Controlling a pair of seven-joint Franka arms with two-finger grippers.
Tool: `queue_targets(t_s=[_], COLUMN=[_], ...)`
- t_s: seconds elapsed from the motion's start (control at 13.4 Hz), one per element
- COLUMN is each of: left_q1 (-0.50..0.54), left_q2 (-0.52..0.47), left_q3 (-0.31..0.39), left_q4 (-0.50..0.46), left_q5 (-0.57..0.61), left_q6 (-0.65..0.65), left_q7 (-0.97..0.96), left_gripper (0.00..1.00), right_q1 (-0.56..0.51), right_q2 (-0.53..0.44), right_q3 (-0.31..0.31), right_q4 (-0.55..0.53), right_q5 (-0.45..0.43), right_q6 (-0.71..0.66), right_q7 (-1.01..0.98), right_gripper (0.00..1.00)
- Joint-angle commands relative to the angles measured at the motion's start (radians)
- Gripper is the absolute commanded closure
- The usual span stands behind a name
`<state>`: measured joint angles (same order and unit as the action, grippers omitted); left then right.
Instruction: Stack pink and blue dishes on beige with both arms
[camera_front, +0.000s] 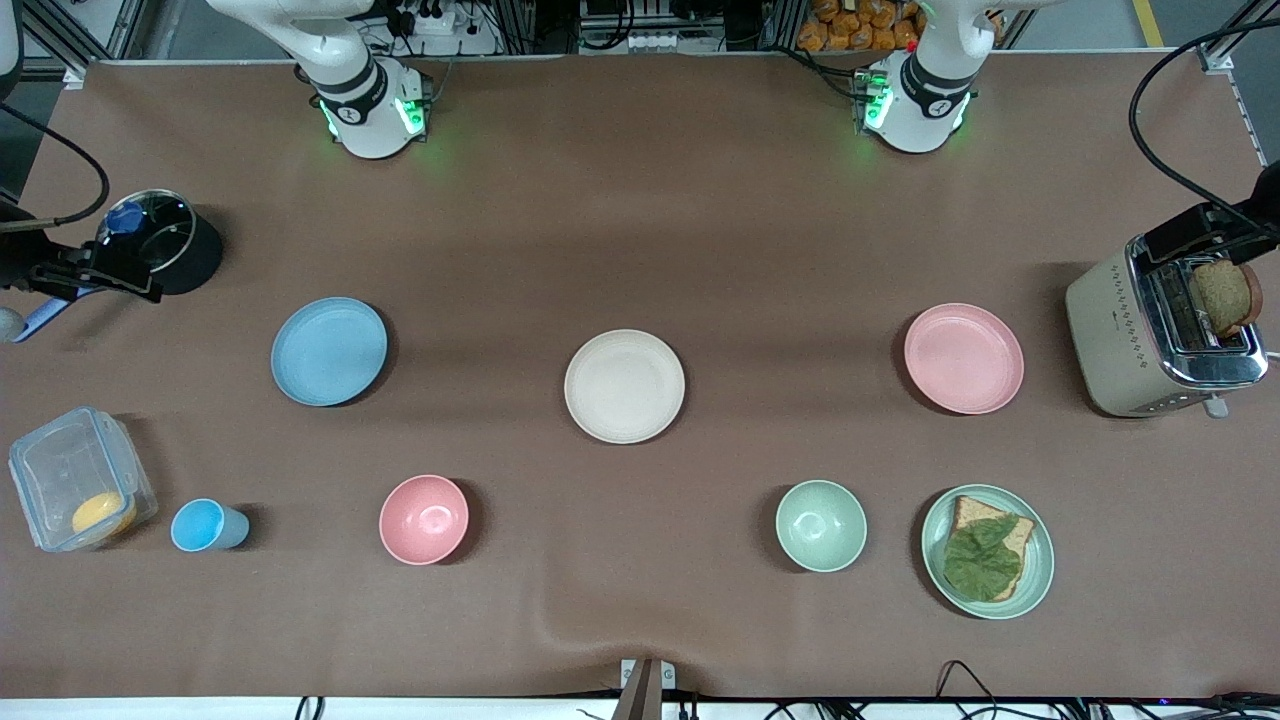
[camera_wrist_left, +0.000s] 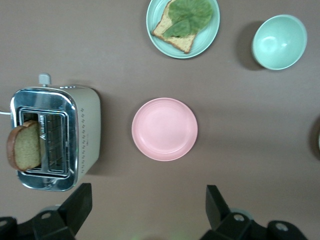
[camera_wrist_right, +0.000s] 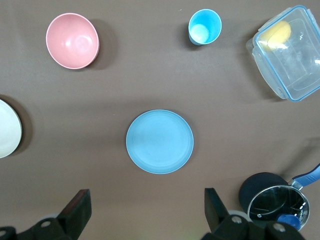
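Observation:
Three flat plates lie in a row across the table. The beige plate (camera_front: 624, 386) is in the middle, the blue plate (camera_front: 329, 351) toward the right arm's end, and the pink plate (camera_front: 964, 358) toward the left arm's end. Both hands show in the front view. My left gripper (camera_wrist_left: 148, 196) hangs open and empty, high over bare cloth beside the pink plate (camera_wrist_left: 164, 129). My right gripper (camera_wrist_right: 146, 197) is also open and empty, high over cloth beside the blue plate (camera_wrist_right: 159, 141). An edge of the beige plate (camera_wrist_right: 7, 129) shows in the right wrist view.
A toaster (camera_front: 1150, 335) holding a bread slice stands beside the pink plate. Nearer the front camera are a green plate with bread and lettuce (camera_front: 988, 551), a green bowl (camera_front: 821, 525), a pink bowl (camera_front: 424, 519), a blue cup (camera_front: 205, 525) and a clear container (camera_front: 78, 490). A lidded black pot (camera_front: 165, 245) stands at the right arm's end.

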<state>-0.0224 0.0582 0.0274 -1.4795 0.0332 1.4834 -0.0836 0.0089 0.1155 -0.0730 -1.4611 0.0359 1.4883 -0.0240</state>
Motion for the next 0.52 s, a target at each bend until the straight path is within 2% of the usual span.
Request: queue_targets(t_s=[0.0,0.07,0.22,0.45], left_q1=[-0.033,-0.022,-0.001,0.021], left_q2=[0.028,0.031,-0.02,0.001], left_q3=[-0.03,-0.032,-0.034,-0.032], left_q4=[-0.019,-0.062,-0.222,-0.255], left_q5=[0.086,0.074,0.074,0.073], left_q6=[-0.008,0.017,0.214,0.299], left_q7=[-0.06,-0.076,-0.064,-0.061], left_gripper=[0.0,0.0,0.0,0.0], right_q1=[-0.004,-0.004,-0.004,-0.007], right_q2=[-0.007,-0.007,-0.007,-0.007], right_q3=[0.002,0.002,0.002,0.001], right_q4=[-0.005,-0.005,-0.004,-0.004], right_q5=[-0.002,-0.002,-0.002,-0.001], right_q6=[-0.006,-0.006,-0.01,-0.026], right_q7=[0.001,0.001,-0.001,0.001], right_gripper=[0.0,0.0,0.0,0.0])
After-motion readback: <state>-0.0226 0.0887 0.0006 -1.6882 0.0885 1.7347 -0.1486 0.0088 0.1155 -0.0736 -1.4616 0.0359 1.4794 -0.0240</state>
